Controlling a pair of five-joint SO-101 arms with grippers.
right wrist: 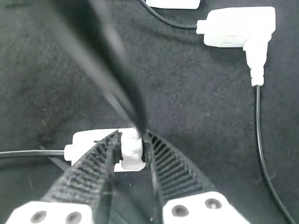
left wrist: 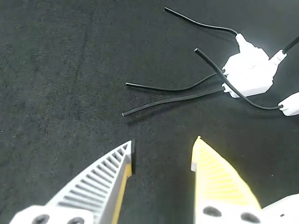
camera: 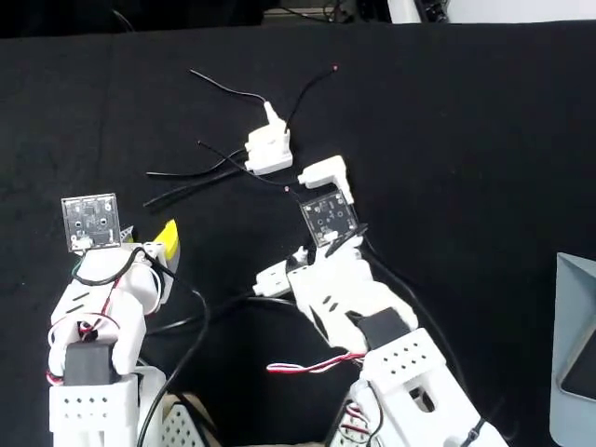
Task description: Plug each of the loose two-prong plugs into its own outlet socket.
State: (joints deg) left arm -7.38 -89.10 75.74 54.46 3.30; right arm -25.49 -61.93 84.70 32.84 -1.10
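- Looking down on a black cloth-covered table (camera: 484, 140), two white robot arms sit side by side at the near edge.
- The left arm's claw (left wrist: 163, 142) has one grey-white finger and one yellow finger. It is about half open and grasps nothing. It hangs over bare cloth at the near left, well apart from every plug.
- The right arm's claw (right wrist: 132, 136) has dark ribbed fingers. It is clenched on a small white two-prong plug (right wrist: 132, 156), whose black cable rises toward the wrist.
- That plug sits against a white rectangular outlet socket block (right wrist: 86, 142), which lies on the cloth near the centre with a black cable leaving one end. The fingers cover the join, so I cannot tell whether the prongs are fully seated.
- Farther back, at the centre, lies a white plug-and-socket pair (camera: 267, 149) with thin black wires (left wrist: 168, 100) trailing to the left. Judging by its shape, it looks already joined.
- Just right of that pair lies a white L-shaped socket piece (camera: 324, 172) with its own cable. A plug appears to be plugged into it.
- As a judgement of progress, at least two pairings seem done and another is in hand under the right claw. The L-shaped piece seems already served.
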